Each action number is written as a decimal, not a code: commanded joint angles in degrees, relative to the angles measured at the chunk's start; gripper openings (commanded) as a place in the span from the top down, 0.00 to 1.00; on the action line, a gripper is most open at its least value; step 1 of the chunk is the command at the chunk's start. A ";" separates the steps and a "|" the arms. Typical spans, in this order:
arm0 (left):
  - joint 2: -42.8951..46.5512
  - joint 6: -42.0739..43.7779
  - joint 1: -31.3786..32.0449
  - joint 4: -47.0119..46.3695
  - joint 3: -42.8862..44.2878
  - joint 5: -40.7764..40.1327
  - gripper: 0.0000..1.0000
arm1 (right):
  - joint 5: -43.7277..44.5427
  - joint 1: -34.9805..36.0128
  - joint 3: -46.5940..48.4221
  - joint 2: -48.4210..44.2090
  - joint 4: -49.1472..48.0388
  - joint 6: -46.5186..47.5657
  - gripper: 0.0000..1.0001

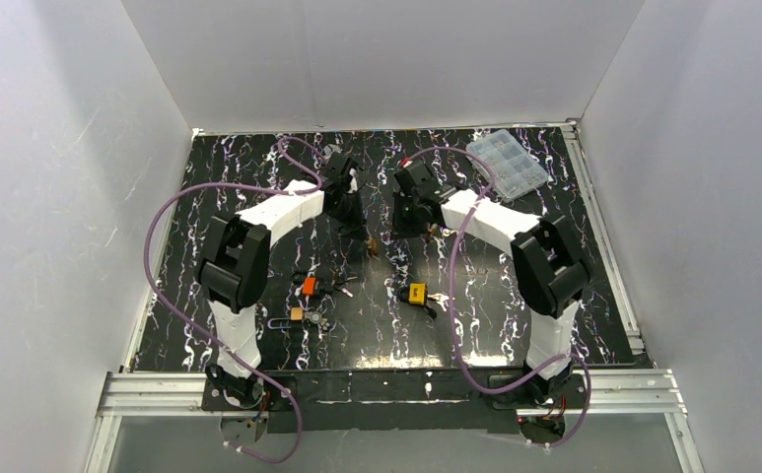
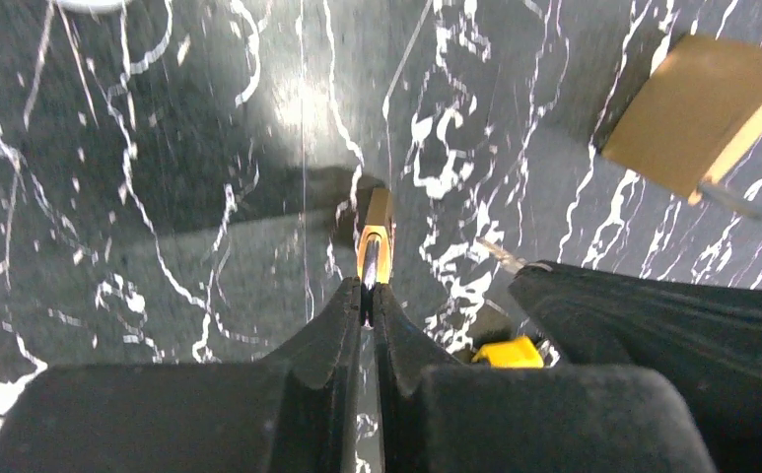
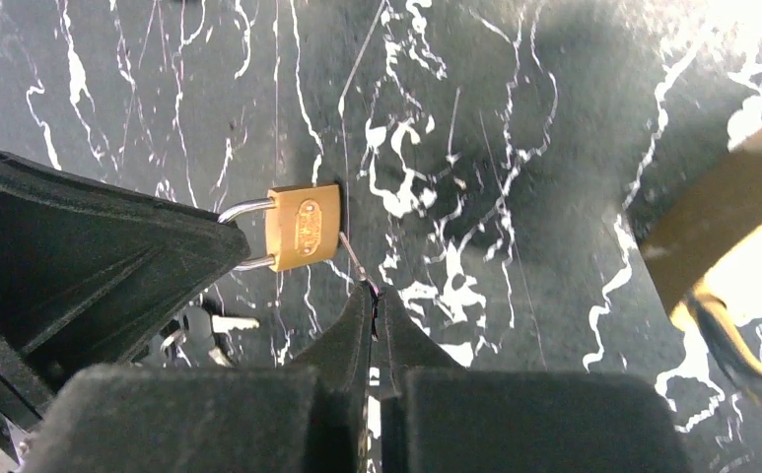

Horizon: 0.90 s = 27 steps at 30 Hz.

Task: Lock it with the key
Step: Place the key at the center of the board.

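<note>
A small brass padlock [image 3: 303,227] hangs above the black marbled table [image 3: 515,148]. My left gripper [image 2: 368,296] is shut on its shackle, and the lock shows edge-on [image 2: 377,236] just past my fingertips. My right gripper [image 3: 375,294] is shut on a thin key [image 3: 355,264], whose tip is still short of the padlock body. In the top view the two grippers face each other at the table's far middle, the left [image 1: 349,219] and the right [image 1: 408,222], with the brass lock [image 1: 370,243] between them.
A blurred brass block [image 3: 722,227] sits close at the right wrist view's right edge and also shows in the left wrist view [image 2: 697,108]. An orange padlock [image 1: 308,286], another small padlock [image 1: 298,314] and a yellow padlock with keys [image 1: 417,293] lie nearer. A clear parts box [image 1: 507,164] sits far right.
</note>
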<state>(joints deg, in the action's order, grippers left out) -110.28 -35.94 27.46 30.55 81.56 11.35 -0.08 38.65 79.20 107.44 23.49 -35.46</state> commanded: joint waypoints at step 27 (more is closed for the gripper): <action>-9.39 6.65 -5.58 8.34 17.78 -2.59 0.39 | 1.59 -1.19 21.11 14.89 9.01 2.22 0.66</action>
<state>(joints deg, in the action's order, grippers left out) -124.95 -31.44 22.22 34.98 97.03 11.18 3.11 37.47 100.07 126.06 32.01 -34.06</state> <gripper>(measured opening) 0.540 0.284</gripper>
